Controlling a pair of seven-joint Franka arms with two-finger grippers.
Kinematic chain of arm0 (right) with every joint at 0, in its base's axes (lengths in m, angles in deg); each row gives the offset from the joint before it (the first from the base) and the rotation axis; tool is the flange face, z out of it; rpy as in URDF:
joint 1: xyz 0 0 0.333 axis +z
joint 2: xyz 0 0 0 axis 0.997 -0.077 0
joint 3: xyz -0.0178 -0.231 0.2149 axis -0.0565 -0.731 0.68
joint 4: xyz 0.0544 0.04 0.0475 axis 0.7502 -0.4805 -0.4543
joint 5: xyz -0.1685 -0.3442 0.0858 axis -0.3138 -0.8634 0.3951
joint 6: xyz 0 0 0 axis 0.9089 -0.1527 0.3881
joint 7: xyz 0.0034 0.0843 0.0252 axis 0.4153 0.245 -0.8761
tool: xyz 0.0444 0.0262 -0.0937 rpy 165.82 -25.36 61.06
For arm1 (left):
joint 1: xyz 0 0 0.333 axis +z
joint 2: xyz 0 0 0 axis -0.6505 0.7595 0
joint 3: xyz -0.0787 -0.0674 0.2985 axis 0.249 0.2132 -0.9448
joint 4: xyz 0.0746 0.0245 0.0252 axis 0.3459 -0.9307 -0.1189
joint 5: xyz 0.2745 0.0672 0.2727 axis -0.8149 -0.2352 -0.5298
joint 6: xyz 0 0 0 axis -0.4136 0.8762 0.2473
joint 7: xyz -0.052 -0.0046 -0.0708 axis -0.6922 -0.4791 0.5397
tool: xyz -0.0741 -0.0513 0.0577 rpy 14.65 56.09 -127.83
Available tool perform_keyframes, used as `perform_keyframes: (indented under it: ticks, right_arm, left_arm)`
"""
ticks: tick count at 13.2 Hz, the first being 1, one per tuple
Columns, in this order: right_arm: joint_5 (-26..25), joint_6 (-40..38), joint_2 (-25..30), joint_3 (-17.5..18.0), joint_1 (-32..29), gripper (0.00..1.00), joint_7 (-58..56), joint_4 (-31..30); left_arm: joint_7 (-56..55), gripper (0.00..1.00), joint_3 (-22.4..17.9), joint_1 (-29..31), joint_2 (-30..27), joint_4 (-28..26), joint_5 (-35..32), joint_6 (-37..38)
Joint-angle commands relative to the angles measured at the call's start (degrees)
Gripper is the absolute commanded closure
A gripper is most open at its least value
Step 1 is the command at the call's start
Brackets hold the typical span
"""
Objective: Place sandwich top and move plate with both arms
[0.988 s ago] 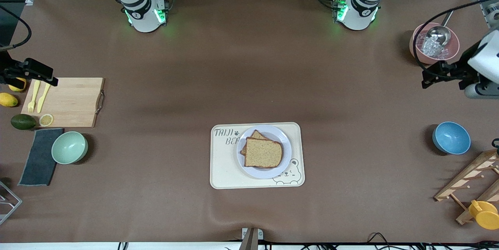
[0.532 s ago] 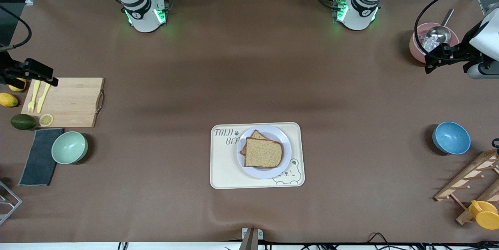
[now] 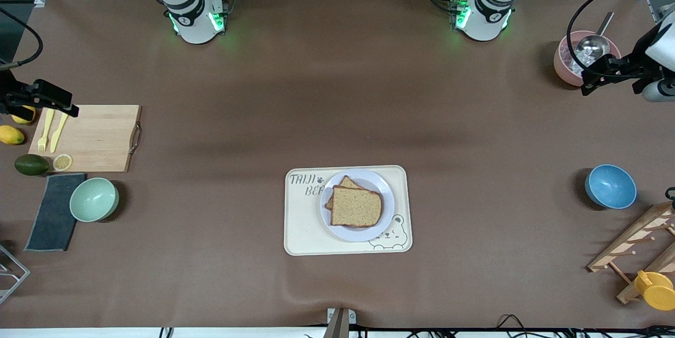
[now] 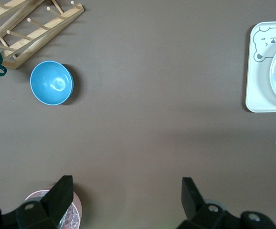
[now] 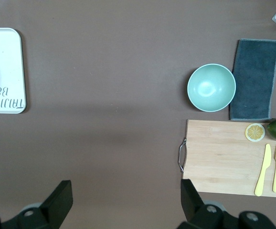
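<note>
with the bread slice point(image 3: 356, 206) already lying on the plate point(image 3: 386, 218), the left gripper point(image 3: 589, 77) over the table's left-arm end and the right gripper point(image 3: 66, 106) over the cutting board point(image 3: 95, 137) are both hanging wide open and empty, needing to come in level at facing edges of the plate.

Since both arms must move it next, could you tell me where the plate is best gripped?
Probably at the bare rim of the plate, each gripper taking the edge toward its own arm's end of the table. It lies flat on the tray, and the sandwich top covers its middle, leaving only rim exposed.
</note>
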Motion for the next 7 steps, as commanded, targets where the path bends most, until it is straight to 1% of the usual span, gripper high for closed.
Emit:
perform_keyframes:
  ticks: [1, 5, 7]
  right_arm:
    - [-1.01, 0.15, 0.13, 0.86, -0.96, 0.0, 1.03, -0.11]
    - [-1.01, 0.15, 0.13, 0.86, -1.05, 0.0, 1.03, -0.11]
    - [-1.01, 0.15, 0.05, 0.86, -1.05, 0.0, 1.03, -0.11]
  left_arm:
    - [-1.55, 0.0, -0.68, -0.69, -1.83, -0.73, 0.52, 0.82]
    - [-1.64, 0.0, -1.04, -1.66, -1.22, 0.23, 0.7, 0.9]
    - [-1.47, 0.0, -1.04, -1.4, -0.43, 0.94, 2.01, 0.9]
